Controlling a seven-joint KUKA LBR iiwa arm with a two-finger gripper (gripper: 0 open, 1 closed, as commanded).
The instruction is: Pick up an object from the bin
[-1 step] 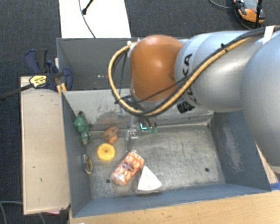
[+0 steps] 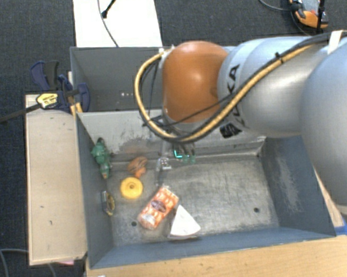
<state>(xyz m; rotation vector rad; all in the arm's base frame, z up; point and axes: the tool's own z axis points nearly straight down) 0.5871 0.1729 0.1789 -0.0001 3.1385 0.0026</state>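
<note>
My gripper (image 2: 163, 163) pokes out from under the arm's orange cover, low over the back left part of the bin floor. A small brown lump (image 2: 137, 164) lies just left of it. A yellow round piece with a hole (image 2: 131, 188) sits in front of the lump. An orange and white packet (image 2: 158, 208) lies slantwise below the gripper, toward the front. A white wedge-shaped thing (image 2: 183, 224) touches the packet's right end by the front wall.
A green figure (image 2: 100, 157) stands against the left wall and a small olive thing (image 2: 109, 203) lies farther forward along that wall. The arm and its orange cover with cables hang over the back and right of the bin.
</note>
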